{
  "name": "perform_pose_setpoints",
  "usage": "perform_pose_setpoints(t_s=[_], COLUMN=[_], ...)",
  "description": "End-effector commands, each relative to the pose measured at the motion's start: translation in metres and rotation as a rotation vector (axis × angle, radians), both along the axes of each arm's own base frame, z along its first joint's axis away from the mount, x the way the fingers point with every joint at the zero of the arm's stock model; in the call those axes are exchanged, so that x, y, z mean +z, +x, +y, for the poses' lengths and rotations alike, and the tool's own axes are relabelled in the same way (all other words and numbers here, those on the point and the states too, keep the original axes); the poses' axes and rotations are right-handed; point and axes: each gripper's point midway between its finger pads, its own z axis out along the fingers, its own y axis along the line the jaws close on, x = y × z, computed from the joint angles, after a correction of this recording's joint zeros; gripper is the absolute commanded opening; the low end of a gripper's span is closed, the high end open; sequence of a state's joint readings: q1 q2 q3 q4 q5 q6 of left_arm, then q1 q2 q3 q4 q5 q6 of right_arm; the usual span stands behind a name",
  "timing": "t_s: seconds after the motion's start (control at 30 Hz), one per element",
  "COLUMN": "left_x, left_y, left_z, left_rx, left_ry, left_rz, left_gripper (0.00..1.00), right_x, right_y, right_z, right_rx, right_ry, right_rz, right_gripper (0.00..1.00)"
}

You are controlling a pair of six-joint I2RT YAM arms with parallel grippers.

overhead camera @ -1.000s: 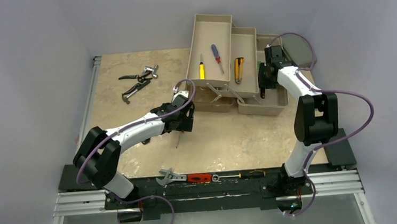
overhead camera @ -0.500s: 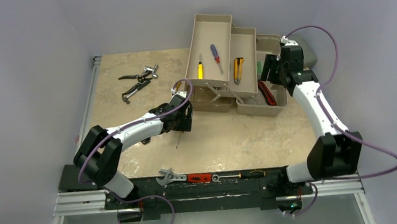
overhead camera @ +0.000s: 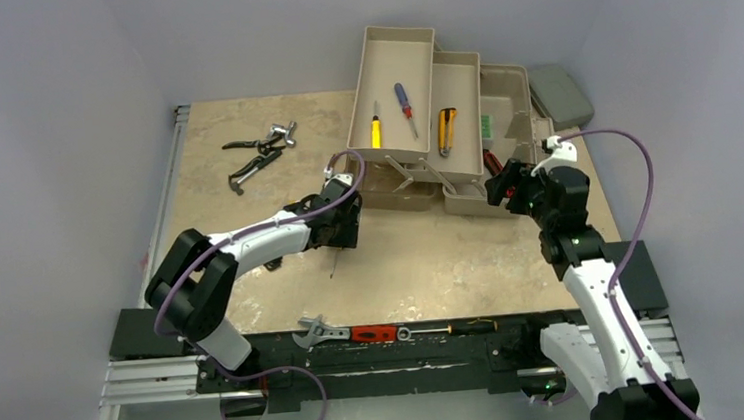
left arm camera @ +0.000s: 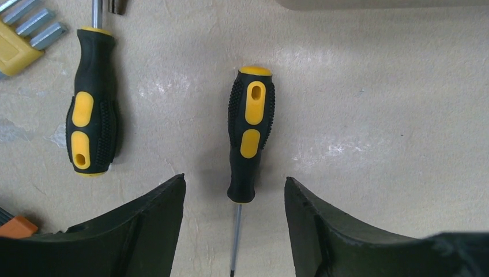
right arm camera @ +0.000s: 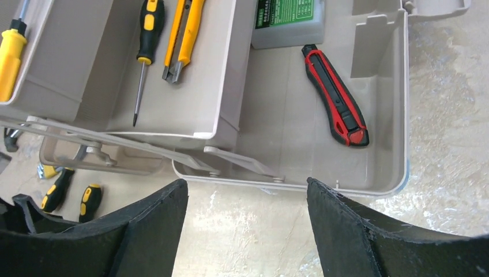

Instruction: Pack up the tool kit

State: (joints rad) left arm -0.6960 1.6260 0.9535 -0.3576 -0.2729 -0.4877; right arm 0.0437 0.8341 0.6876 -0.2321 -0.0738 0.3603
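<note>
The beige toolbox (overhead camera: 509, 94) stands open at the back, its fold-out trays spread left. The trays hold a yellow screwdriver (overhead camera: 377, 129), a blue-handled screwdriver (overhead camera: 404, 99) and a yellow utility knife (overhead camera: 448, 129). A red utility knife (right arm camera: 336, 97) lies in the box bottom (right arm camera: 288, 144). My right gripper (overhead camera: 500, 188) (right arm camera: 247, 180) is open and empty, just in front of the box's near rim. My left gripper (overhead camera: 335, 238) (left arm camera: 234, 178) is open, low over the table. It straddles the shaft end of a black-and-yellow screwdriver (left arm camera: 251, 127). A second such screwdriver (left arm camera: 92, 127) lies to its left.
Pliers (overhead camera: 263, 148) lie at the back left. A small grey case (overhead camera: 560, 95) sits right of the toolbox. A red-handled wrench and a black-handled tool lie along the black front rail. A yellow hex-key set (left arm camera: 17, 40) is near the screwdrivers. A green-labelled box (right arm camera: 286, 20) sits in the toolbox.
My right gripper left the red utility knife in the box bottom and drew back to the box's near side, open. My left arm has barely moved.
</note>
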Motion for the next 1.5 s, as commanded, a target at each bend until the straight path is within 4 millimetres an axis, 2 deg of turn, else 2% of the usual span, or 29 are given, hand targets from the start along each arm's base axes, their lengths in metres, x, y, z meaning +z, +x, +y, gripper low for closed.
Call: perform_pose_setpoints(t_s=[0.0,0.07,0.27,0.33,0.47,0.5,0.6,0.93,1.17,1.33,1.47], left_x=[0.002,-0.001,-0.023,-0.030,-0.032,-0.031,-0.020,0.041,0.099,0.171,0.229], left_y=[0.011,0.011,0.004,0.002,-0.003,-0.004,-0.010,-0.034,-0.045,-0.048,-0.040], left_z=[-0.006,-0.007,-0.010,-0.010,-0.005,-0.003,0.001,-0.005,-0.004,-0.015,-0.021], left_rx=[0.013,0.014,0.031,0.041,0.059,0.063,0.072,0.015,-0.023,-0.150,-0.200], left_ry=[-0.012,-0.011,-0.023,-0.034,-0.036,-0.037,-0.060,-0.252,-0.368,-0.438,-0.457], left_rz=[-0.020,-0.012,0.043,0.052,0.049,0.044,0.020,-0.057,-0.154,-0.236,-0.316], left_gripper=[0.57,0.51,0.48,0.36,0.04,0.00,0.00,0.00,0.00,0.00,0.00], right_x=[0.032,0.037,0.046,0.045,0.036,0.033,0.026,0.011,0.013,0.012,0.009], right_y=[0.001,-0.003,-0.009,-0.009,-0.010,-0.010,-0.010,-0.013,-0.023,-0.024,-0.022], right_z=[0.006,0.006,0.007,0.007,0.008,0.007,0.004,0.021,0.021,0.020,0.021], right_rx=[0.007,0.007,0.014,0.015,0.012,0.004,-0.015,0.076,0.088,0.081,0.087], right_ry=[0.065,0.069,0.073,0.075,0.087,0.089,0.100,0.137,0.135,0.134,0.133], right_rz=[-0.189,-0.216,-0.258,-0.259,-0.255,-0.254,-0.274,-0.339,-0.414,-0.426,-0.412], right_gripper=[0.74,0.74,0.74,0.73,0.73,0.73,0.72,0.71,0.73,0.75,0.76])
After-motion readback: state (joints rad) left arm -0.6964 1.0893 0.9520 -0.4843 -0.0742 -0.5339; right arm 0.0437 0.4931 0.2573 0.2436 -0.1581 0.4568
